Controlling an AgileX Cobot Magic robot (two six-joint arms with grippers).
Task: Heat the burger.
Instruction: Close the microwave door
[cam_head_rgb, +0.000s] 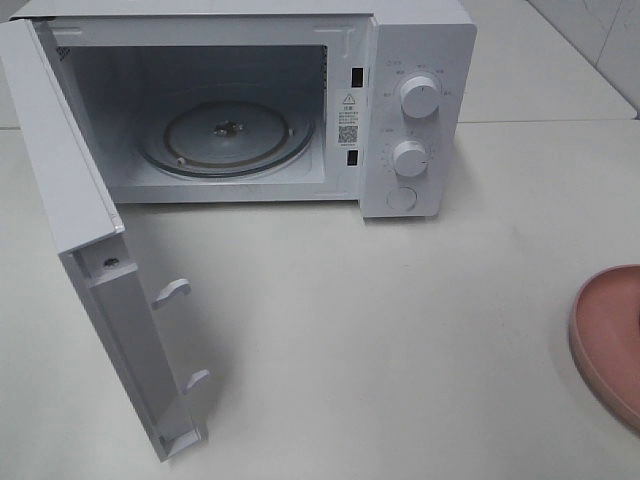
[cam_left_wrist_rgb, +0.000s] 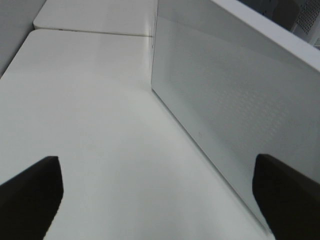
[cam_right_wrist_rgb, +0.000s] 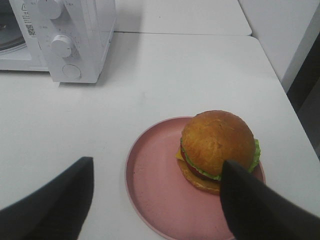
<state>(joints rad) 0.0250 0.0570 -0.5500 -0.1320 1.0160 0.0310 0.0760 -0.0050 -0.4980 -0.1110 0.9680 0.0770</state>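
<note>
White box microwave (cam_head_rgb: 400, 110) on white worktop (cam_head_rgb: 400, 340), door (cam_head_rgb: 90, 250) swung wide, glass turntable (cam_head_rgb: 225, 135) bare: cavity likely readied for loading. Golden-bun burger (cam_right_wrist_rgb: 217, 150) on round pink plate (cam_right_wrist_rgb: 155, 185), well apart from microwave. Right gripper (cam_right_wrist_rgb: 155, 200) spread above plate, gripping nothing. Left gripper (cam_left_wrist_rgb: 160, 195) spread beside door, empty.
</note>
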